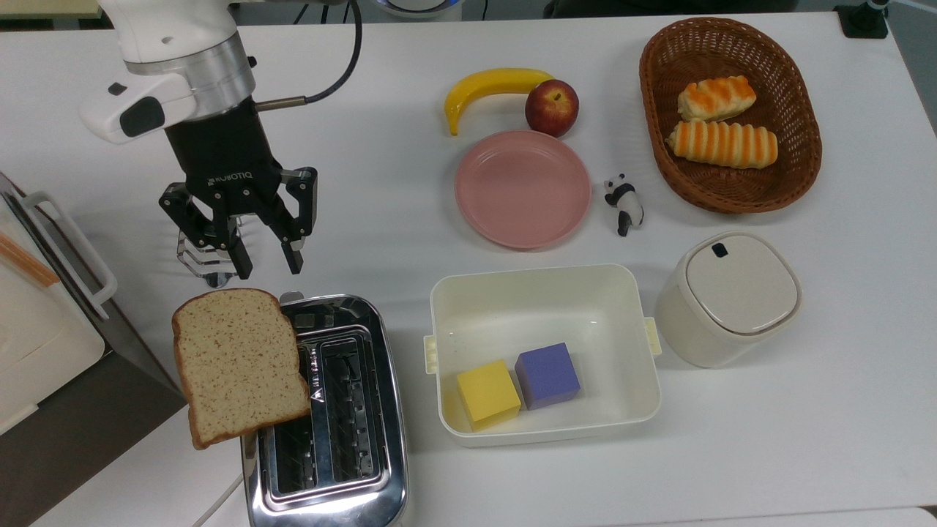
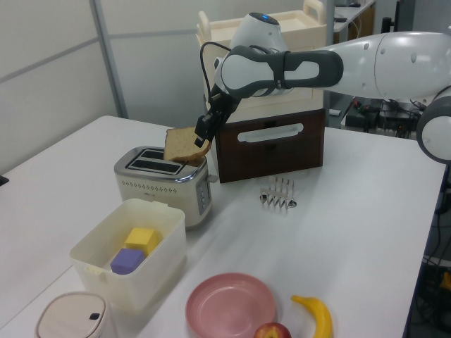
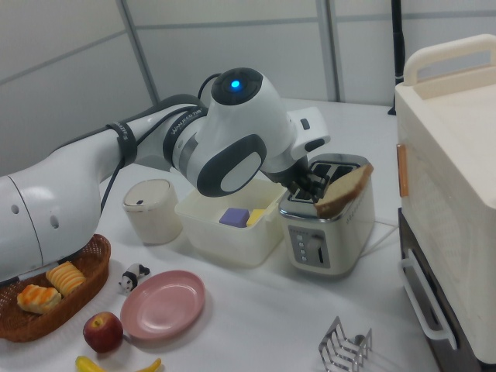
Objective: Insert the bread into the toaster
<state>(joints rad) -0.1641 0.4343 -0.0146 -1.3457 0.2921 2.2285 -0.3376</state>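
Observation:
The bread, a tan speckled slice with a brown crust, lies tilted across the chrome toaster at the top view's left edge. It overhangs that side and covers part of one slot. My gripper hangs open just beyond the toaster's far end, apart from the slice, with nothing between its fingers. In the left view the bread leans on the toaster just below the gripper. The right view shows the bread slanting over the toaster.
A wire toast rack stands under the gripper. A cream tub holding yellow and purple cubes sits beside the toaster. A lidded canister, pink plate, banana, apple, panda figure and roll basket lie beyond. A brown-and-cream box flanks the toaster.

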